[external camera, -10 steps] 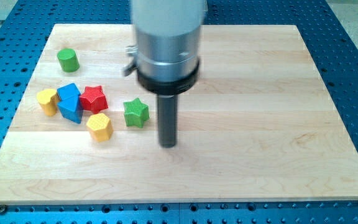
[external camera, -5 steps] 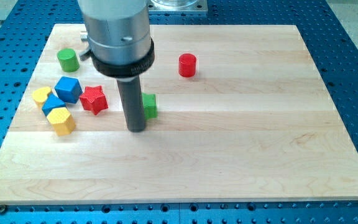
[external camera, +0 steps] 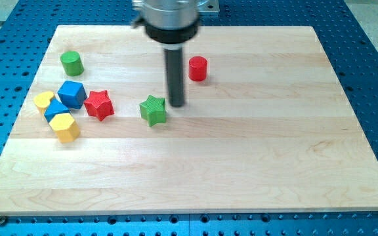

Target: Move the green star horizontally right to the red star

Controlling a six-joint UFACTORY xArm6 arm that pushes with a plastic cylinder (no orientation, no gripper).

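The green star (external camera: pixel 153 109) lies on the wooden board, left of centre. The red star (external camera: pixel 99 104) lies to its left, about 80 px away, at nearly the same height in the view. My tip (external camera: pixel 176 104) stands just to the upper right of the green star, close to it but apart from it. The rod rises from the tip to the arm at the view's top.
A red cylinder (external camera: pixel 198 68) stands right of the rod. A green cylinder (external camera: pixel 71 63) is at the upper left. Two blue blocks (external camera: pixel 71 94) (external camera: pixel 53 108), a yellow hexagon block (external camera: pixel 65 126) and a yellow block (external camera: pixel 42 100) cluster left of the red star.
My tip moved from the lower left of the green star to its upper right. The green star shifted slightly. The arm moved level toward the view's top, and the star shows in full.
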